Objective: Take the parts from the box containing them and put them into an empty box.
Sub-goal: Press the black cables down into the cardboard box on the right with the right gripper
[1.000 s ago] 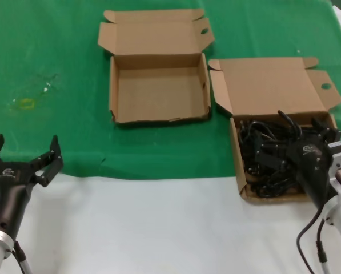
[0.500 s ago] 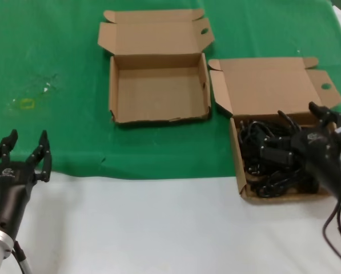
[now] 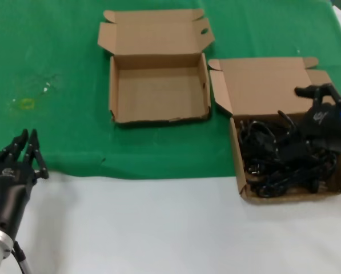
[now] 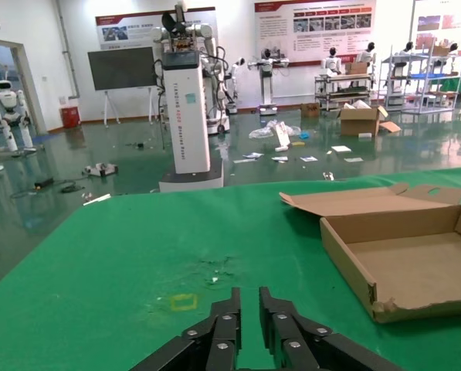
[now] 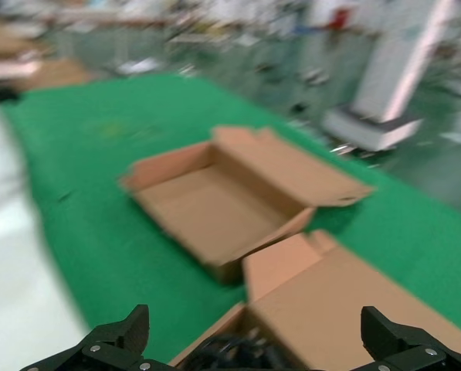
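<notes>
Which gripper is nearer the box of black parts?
Right. The right gripper is above the box of black parts, open; the left gripper sits far off, still closing.

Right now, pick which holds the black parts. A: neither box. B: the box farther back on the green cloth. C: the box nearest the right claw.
C: the black parts lie in the box beneath the open right claw.

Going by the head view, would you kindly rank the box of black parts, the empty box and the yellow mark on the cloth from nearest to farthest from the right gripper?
1. Box of black parts: directly beneath the right gripper.
2. Empty box: toward the table's middle, left of it.
3. Yellow mark: far left on the green cloth, nearer the left gripper.
</notes>
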Controlling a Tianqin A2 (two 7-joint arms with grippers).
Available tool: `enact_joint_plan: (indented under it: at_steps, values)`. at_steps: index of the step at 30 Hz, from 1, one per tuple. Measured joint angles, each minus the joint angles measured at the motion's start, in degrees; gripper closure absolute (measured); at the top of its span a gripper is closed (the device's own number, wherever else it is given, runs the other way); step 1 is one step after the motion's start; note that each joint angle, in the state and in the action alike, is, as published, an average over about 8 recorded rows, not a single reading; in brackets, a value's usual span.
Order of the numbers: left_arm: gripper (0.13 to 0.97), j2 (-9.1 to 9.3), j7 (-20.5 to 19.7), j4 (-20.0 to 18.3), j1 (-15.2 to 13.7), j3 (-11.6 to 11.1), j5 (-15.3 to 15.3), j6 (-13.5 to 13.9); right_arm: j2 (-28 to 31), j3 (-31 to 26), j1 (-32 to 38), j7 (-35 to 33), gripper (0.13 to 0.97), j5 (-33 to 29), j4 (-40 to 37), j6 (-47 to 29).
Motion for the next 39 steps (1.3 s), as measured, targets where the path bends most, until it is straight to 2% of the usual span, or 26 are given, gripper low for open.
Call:
enact_joint_plan:
  at_steps: [8,14,20,28,39]
  values:
    - [0.921,0.0,0.0,0.0,0.0,0.0,0.0,0.0,1.1,-6.8,15.3,-5.9,0.129,-4.6,-6.6,-21.0]
    - [0.941,0.0,0.0,0.0,0.0,0.0,0.0,0.0,-2.4,-10.8,25.8,-14.6,0.129,-9.7,-14.9,-35.1]
    - [0.953,0.0,0.0,0.0,0.0,0.0,0.0,0.0,-6.9,-13.7,33.7,-21.5,0.129,-14.7,-22.0,-44.9]
    - [0.953,0.0,0.0,0.0,0.0,0.0,0.0,0.0,-12.7,-16.0,39.4,-29.1,0.129,-20.1,-29.9,-50.3]
    - [0.953,0.0,0.0,0.0,0.0,0.0,0.0,0.0,-21.7,-16.9,45.5,-40.1,0.129,-24.6,-48.6,-49.1]
